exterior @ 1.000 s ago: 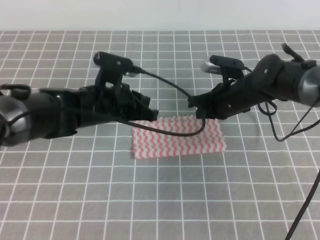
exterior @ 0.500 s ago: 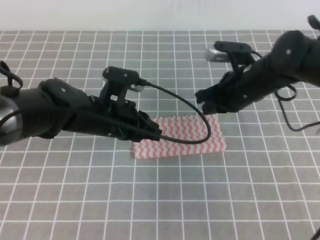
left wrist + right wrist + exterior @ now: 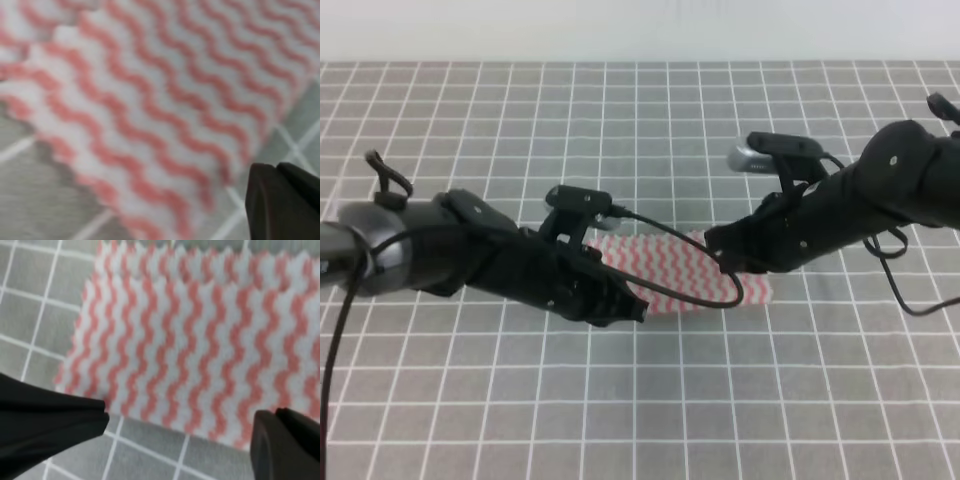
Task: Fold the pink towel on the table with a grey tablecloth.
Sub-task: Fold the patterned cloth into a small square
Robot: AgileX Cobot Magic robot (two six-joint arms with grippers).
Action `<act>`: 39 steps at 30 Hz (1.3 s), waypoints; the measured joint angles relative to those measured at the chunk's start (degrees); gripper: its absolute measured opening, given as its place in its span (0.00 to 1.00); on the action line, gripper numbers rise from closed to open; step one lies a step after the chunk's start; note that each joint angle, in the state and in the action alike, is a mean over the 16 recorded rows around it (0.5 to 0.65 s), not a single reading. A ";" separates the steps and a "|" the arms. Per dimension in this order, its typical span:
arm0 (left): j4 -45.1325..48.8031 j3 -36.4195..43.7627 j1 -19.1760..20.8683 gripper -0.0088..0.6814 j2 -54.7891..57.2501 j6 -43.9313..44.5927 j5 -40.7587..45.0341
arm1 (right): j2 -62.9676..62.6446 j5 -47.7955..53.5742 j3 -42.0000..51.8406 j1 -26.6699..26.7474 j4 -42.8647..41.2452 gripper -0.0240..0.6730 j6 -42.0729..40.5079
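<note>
The pink towel (image 3: 685, 270) lies flat near the middle of the table with a grey tablecloth (image 3: 800, 400), already doubled into a strip wider than it is deep. The left gripper (image 3: 625, 305) hangs low over the towel's near left corner; whether its fingers are spread cannot be told, as only one dark tip shows in its wrist view. The right gripper (image 3: 720, 245) sits over the towel's right end, its fingers (image 3: 50, 415) spread wide apart above the zigzag cloth.
</note>
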 joint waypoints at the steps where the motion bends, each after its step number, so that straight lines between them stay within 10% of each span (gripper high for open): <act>1: 0.00 0.00 0.00 0.01 0.41 0.05 -0.62 | 0.04 -0.50 0.20 0.17 0.33 0.01 -0.16; 39: 4.31 -0.63 -0.02 0.01 0.00 2.48 -6.16 | 5.57 -1.25 0.33 0.90 13.50 0.01 -10.11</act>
